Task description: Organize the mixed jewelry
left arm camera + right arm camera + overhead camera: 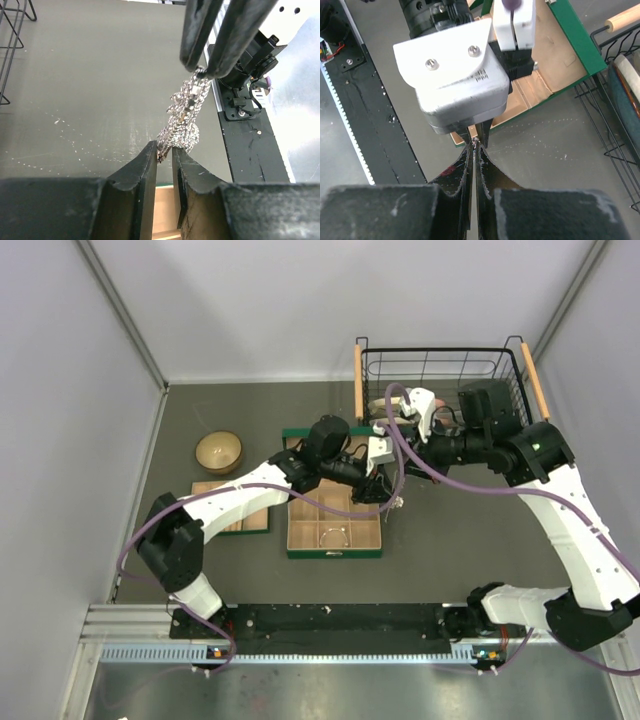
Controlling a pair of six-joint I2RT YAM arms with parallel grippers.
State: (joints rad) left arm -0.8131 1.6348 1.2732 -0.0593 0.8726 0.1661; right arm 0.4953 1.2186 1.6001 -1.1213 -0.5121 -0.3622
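Observation:
The fine silver chain necklace [184, 117] hangs bunched between my two grippers, just right of the green box [335, 552]. My left gripper [165, 150] is slightly open around its lower end. My right gripper [206, 70] is shut on its upper end, a short way above. In the right wrist view my right gripper [476, 146] meets the left gripper's fingertips [485, 136] tip to tip. In the top view both grippers, left [384, 494] and right [397, 488], are over the box's right edge. A thin silver bracelet hoop [332, 535] lies in a front compartment. No gold bits show.
The round wooden bowl [218, 452] stands at the left. A flat beige tray [254, 520] lies beside the box. A black wire basket [440, 375] with wooden handles stands at the back right, close to my right arm. The black base rail [330, 618] runs along the near edge.

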